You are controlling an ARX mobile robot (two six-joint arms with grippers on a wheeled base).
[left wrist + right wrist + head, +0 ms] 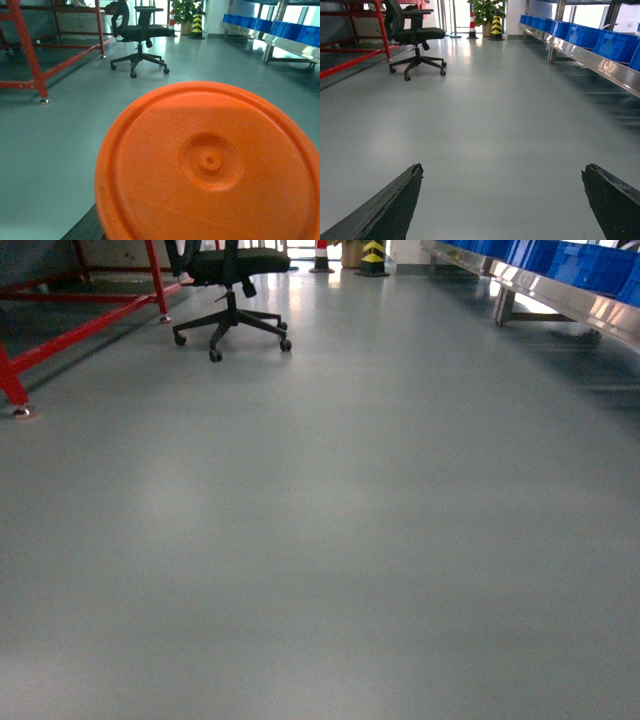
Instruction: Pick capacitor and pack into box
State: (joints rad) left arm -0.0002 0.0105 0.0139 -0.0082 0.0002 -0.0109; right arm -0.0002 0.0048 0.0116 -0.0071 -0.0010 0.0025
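Observation:
The capacitor's round orange end face (210,165), with a small dimple at its centre, fills the lower half of the left wrist view, very close to the camera. It sits in my left gripper, of which only one dark finger (86,226) shows at the lower left edge of the orange face. My right gripper (502,172) stands open over bare grey floor, its two dark fingertips wide apart with nothing between them. The box is out of view. Neither gripper shows in the head view.
Grey floor (330,540) stretches ahead. A black office chair (232,300) and a red steel frame (80,315) stand at the far left. Blue bins (575,265) on a steel shelf run along the right. A striped bollard (372,258) stands at the far end.

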